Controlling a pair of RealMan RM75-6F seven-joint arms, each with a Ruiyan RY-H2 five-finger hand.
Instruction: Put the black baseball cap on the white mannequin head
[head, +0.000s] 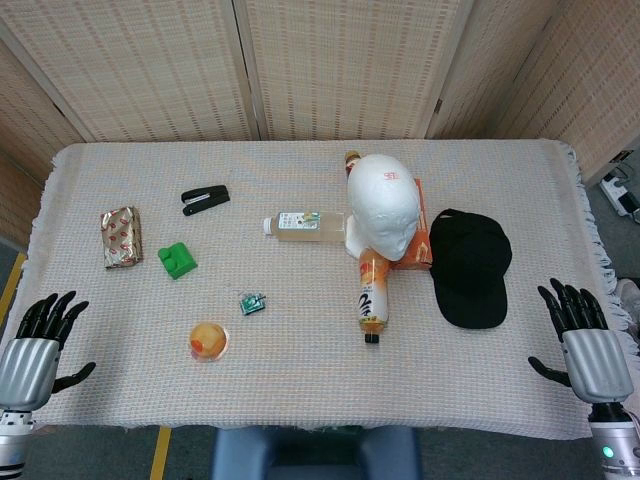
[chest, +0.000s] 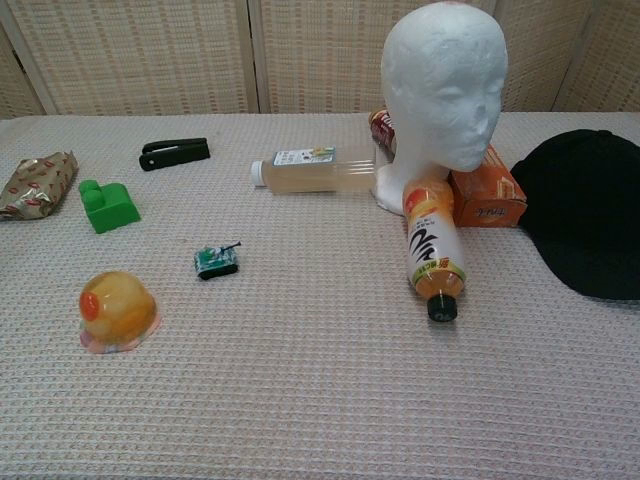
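We see the black baseball cap (head: 470, 266) lying flat on the table's woven cloth (head: 300, 370), just beside the orange box (head: 421, 240) that sits against the upright white mannequin head (head: 384, 200). An orange-labelled bottle (head: 372, 294) and a pale bottle (head: 300, 224) lie on their sides touching the head's base. Our left hand (head: 40, 335) and right hand (head: 583, 330) hover near the near corners, well apart from the cap, fingers spread and holding nothing.
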